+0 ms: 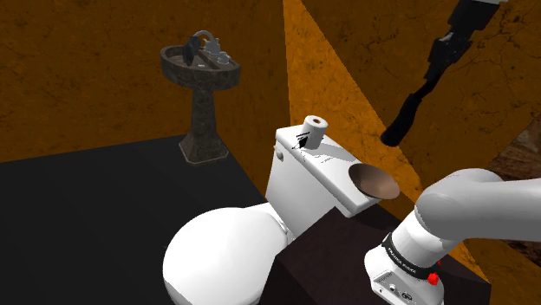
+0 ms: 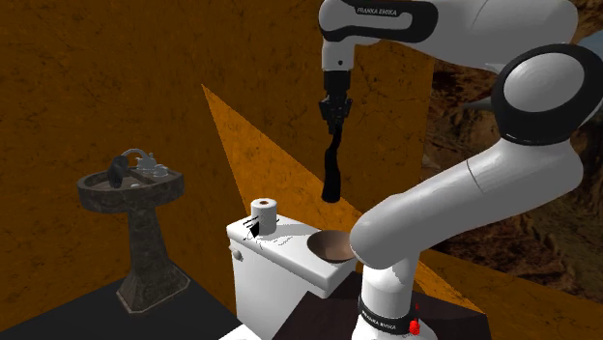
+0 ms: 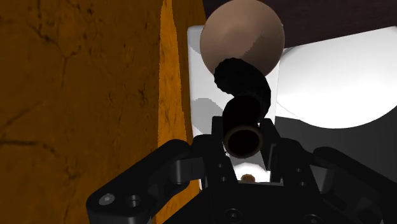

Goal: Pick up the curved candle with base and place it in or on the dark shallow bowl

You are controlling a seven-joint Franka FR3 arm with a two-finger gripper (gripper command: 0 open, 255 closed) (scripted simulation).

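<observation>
Status: pick-up looks done, placement not yet.

- Hand (image 2: 334, 114): closed on the upper end of the black curved candle (image 2: 332, 164). In the wrist view its fingers (image 3: 215, 137) clasp the candle's round base end (image 3: 245, 140) from both sides, and the twisted body runs out ahead of the hand.
- Candle position: in the air, touching no surface. It sits in the upper right of the shoulder view (image 1: 414, 102) and hangs down from the hand at upper centre of the second exterior view.
- Target: the dark shallow bowl (image 2: 331, 246), brownish inside, rests on the lid of the white toilet tank (image 1: 316, 165). That is centre-right in the shoulder view (image 1: 374, 181), at the tank's right end. A paper roll (image 1: 316, 126) stands at the other end of the lid, well apart from the bowl.
- Alignment: in the second exterior view the candle's lower tip hangs well above the bowl, roughly in line with it. In the wrist view the candle's far end overlaps the bowl's near rim (image 3: 242, 41). In the shoulder view the tip reads up and to the right of the bowl, so I judge the alignment approximate, not confirmed.

Left to do: descend over the bowl, release, retreat.

Risk: the curved body may tip or roll out of so shallow a bowl when it is let go.
</observation>
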